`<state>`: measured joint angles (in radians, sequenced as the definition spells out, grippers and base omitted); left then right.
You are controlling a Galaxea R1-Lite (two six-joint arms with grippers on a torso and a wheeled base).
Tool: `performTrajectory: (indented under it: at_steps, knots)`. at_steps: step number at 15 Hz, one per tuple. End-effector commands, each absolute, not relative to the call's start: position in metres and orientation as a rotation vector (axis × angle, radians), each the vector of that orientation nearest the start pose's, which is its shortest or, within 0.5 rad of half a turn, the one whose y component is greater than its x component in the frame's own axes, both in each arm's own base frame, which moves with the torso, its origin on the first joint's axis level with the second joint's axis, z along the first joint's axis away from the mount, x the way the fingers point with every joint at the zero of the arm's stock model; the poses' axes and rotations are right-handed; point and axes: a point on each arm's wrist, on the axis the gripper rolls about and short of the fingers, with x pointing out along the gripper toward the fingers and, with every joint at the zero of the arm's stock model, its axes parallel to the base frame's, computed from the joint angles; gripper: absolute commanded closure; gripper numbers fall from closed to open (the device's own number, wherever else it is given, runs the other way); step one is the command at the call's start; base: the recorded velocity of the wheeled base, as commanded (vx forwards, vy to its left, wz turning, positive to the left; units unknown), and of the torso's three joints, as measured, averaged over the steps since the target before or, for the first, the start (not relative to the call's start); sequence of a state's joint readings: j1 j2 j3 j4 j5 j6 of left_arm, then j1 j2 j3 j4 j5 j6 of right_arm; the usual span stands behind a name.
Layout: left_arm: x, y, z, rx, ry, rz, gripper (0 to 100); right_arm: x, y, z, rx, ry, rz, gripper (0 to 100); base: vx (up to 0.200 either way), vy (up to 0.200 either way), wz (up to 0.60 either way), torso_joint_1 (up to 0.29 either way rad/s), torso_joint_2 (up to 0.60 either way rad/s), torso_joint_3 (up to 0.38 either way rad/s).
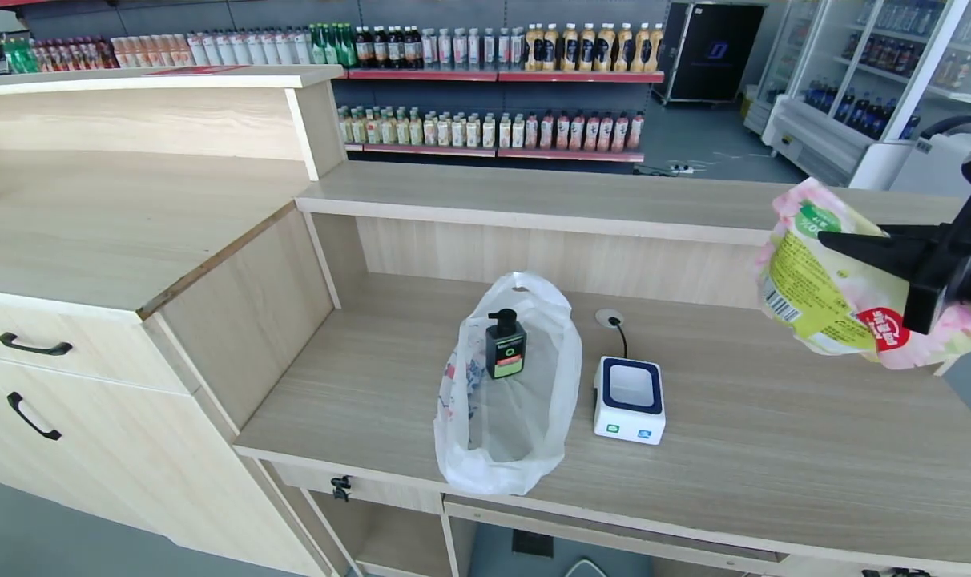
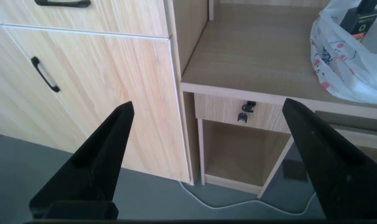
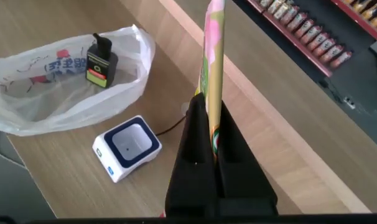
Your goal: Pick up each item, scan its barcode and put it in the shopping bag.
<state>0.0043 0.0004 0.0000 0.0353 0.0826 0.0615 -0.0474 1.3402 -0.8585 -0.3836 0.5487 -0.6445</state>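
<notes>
My right gripper (image 1: 902, 268) is shut on a pink and yellow-green snack pouch (image 1: 830, 280), held in the air at the right, above and to the right of the scanner. The pouch's barcode faces my head camera. From the right wrist the pouch (image 3: 212, 74) is seen edge-on between the fingers (image 3: 195, 140). The white scanner (image 1: 629, 398) with a dark blue window sits on the counter (image 1: 774, 449), seen also as scanner (image 3: 127, 147). A white shopping bag (image 1: 508, 393) lies open left of it, holding a black pump bottle (image 1: 505, 346). My left gripper (image 2: 207, 155) hangs open above counter level, near the cabinet drawers.
A raised ledge (image 1: 533, 200) runs behind the counter. A taller cabinet (image 1: 133, 232) with black drawer handles stands at the left. A cable runs from the scanner to a grommet (image 1: 609, 317). Store shelves with bottles line the back wall.
</notes>
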Motion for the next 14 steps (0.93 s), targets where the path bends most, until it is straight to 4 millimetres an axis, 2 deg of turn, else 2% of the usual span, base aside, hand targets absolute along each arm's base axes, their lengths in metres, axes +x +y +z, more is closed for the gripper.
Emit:
performTrajectory:
  at_steps: [1,5,9,14]
  knots:
    - [-0.023,0.002,0.072,0.063,0.038,0.086,0,0.219,-0.011,0.265,-0.601,-0.045,0.462,100,0.0,0.0,0.0,0.0,0.0,0.0]
    - [-0.023,0.002,0.072,0.063,0.038,0.086,0,0.224,-0.035,0.259,-0.612,-0.001,0.37,100,0.0,0.0,0.0,0.0,0.0,0.0]
    - [-0.023,0.002,0.072,0.063,0.038,0.086,0,0.226,-0.045,0.247,-0.643,0.008,0.333,100,0.0,0.0,0.0,0.0,0.0,0.0]
    - [-0.023,0.002,0.072,0.063,0.038,0.086,0,0.24,-0.047,0.239,-0.667,0.008,0.339,100,0.0,0.0,0.6,0.004,0.01,0.002]
